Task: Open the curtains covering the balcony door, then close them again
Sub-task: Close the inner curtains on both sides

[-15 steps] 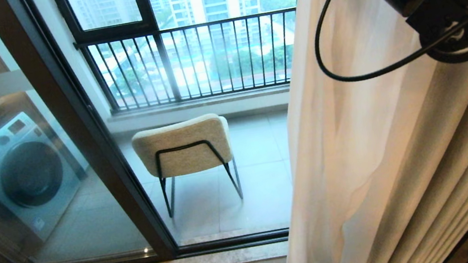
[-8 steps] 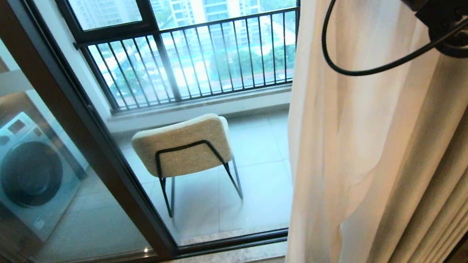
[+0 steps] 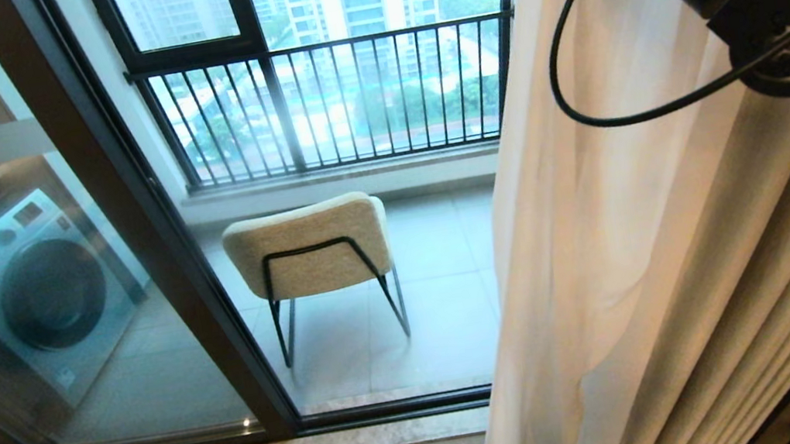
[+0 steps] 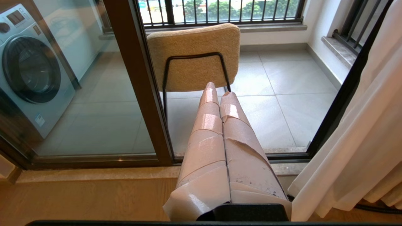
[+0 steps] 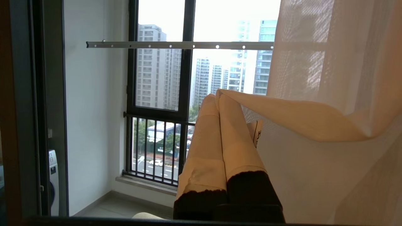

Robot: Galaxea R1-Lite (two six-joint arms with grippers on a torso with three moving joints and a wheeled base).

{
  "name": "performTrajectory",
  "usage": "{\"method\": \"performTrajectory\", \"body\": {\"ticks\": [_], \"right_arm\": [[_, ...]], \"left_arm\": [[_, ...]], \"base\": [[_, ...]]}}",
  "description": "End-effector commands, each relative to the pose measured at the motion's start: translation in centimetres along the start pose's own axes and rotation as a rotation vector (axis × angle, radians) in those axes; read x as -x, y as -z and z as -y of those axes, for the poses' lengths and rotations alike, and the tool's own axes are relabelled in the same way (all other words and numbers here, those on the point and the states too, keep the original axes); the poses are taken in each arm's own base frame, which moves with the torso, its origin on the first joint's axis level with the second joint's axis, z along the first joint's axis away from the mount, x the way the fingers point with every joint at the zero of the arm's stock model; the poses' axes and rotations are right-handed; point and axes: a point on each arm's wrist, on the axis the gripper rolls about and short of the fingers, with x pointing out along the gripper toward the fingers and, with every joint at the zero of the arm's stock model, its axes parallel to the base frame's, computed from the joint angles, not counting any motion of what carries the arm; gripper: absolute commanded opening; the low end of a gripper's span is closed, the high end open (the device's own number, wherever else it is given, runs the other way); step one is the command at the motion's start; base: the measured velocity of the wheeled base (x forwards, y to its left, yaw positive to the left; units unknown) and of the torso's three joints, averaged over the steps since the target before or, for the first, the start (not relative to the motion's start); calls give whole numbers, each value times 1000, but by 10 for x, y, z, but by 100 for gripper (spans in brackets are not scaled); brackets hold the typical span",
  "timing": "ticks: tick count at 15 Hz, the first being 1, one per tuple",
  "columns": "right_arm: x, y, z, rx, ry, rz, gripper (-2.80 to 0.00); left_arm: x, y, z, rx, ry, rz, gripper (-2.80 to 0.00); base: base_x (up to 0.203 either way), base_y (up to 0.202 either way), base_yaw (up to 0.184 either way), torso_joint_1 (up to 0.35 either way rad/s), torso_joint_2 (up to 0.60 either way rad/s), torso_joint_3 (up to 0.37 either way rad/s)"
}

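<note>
Two layers of curtains point(image 3: 681, 250): bunched on the right of the head view, sheer panel in front, thick beige pleats behind; most of the glass is bare, so the opening half looks nearly done
Balcony door point(image 3: 131, 238): dark frame upright left of centre, glass to its left, open doorway to its right; chair point(image 3: 310, 254) and washing machine point(image 3: 34, 295) sit beyond it on the balcony, out of the cloth's way
Right arm: raised high at the upper right, against the sheer's leading edge
Right gripper point(image 5: 219, 97): fingers pressed together, a fold of the sheer lying over one finger; I cannot tell whether any cloth is pinched
Left gripper point(image 4: 219, 91): fingers together, holding nothing, low and pointing at the chair; parked
Doing it well: push the edge sideways at a steady height, level with the rail; keep the fold on the finger so it cannot slip off; gather both layers, not just the sheer
Risk: cable point(image 3: 580, 96) looping under the arm could snag the fabric
</note>
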Motion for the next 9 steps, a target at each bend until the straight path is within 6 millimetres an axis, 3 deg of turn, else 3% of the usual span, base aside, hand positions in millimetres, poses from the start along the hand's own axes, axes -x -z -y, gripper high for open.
{"method": "performTrajectory", "body": {"ticks": [1,6,9], "right_arm": [[1,0,0,0,0,0,-280],[1,2,0,1,1,-3,-280],[1,2,0,1,1,-4,-280]], "left_arm": [[0,0,0,0,0,1,-280],[0,0,0,2,1,2,-280],[0,0,0,3,1,2,-280]], "base": [[0,0,0,0,0,0],[0,0,0,0,0,0],[2,123,-11,8,2,0]]}}
